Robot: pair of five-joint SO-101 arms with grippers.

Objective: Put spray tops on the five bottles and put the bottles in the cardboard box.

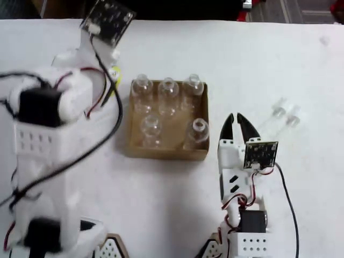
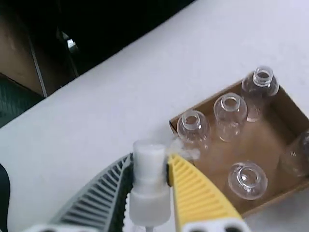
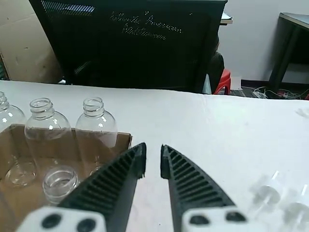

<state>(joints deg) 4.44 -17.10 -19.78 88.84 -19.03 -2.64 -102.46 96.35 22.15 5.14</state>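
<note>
Five open-necked bottles [image 1: 167,91] upright in cardboard box [image 1: 166,152]; one spray top [image 2: 149,186] pinched in left gripper [image 2: 150,160] just beside box corner; right gripper [image 3: 153,157] narrowly parted, empty, near box, two loose spray tops [image 1: 278,112] beyond.

Our left arm [image 1: 45,123] stands tall, its wrist bent forward and down. Our left gripper [image 2: 150,162] is clamped on a spray top [image 2: 149,186], one finger grey and the other yellow. Our right arm [image 1: 240,183] lies low and stretched forward, and our right gripper [image 3: 152,162] has its black fingers a narrow gap apart.
</note>
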